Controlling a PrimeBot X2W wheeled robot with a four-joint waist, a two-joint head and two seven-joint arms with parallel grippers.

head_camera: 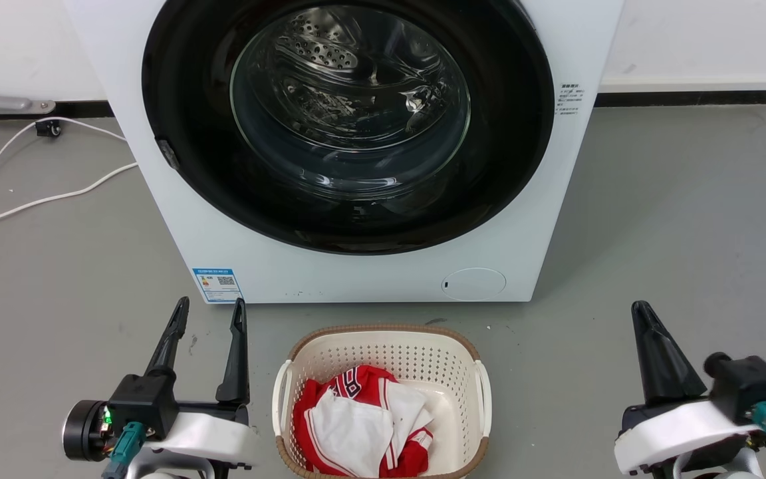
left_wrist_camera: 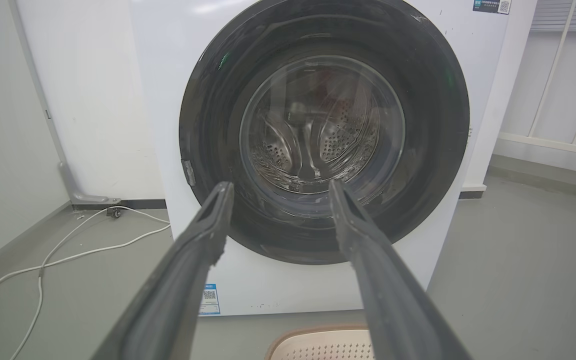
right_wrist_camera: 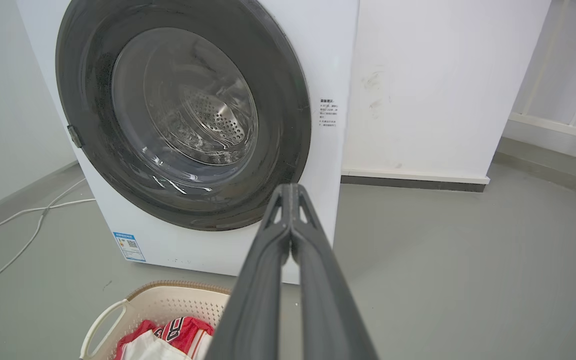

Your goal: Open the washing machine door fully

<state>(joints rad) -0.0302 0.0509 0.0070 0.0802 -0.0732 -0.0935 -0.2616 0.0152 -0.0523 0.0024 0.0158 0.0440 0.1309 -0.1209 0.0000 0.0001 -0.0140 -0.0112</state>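
My worry began at my left gripper (head_camera: 211,307). To open the washing machine door (head_camera: 350,219) it had to catch the small grey tab (head_camera: 169,154) on the door's rim. On that glossy black ring I judged my long fingers could slip off, or push the door tighter shut instead of drawing it out. A pull that didn't follow the door's swing could also have torn the tab out of my grasp. I couldn't see the hinge, so I could only guess it sat on the side away from the tab. Reaching forward, my forearm could have knocked the laundry basket (head_camera: 383,330) too.

The left gripper's fingers stood well apart, with nothing between them and touching nothing, above the bare floor. My right gripper (head_camera: 643,313) had its fingers pressed together at the tips, empty as well.

The basket sat between my two hands and a little ahead of them, with red and white clothes (head_camera: 356,419) heaped in it. Beyond it stood the white machine. Its door lay closed, flush against the front, ahead of and above my left fingertips and well apart from them. The tab was on the edge nearer my left hand. A white cable (head_camera: 37,199) trailed across the floor outward of that hand.
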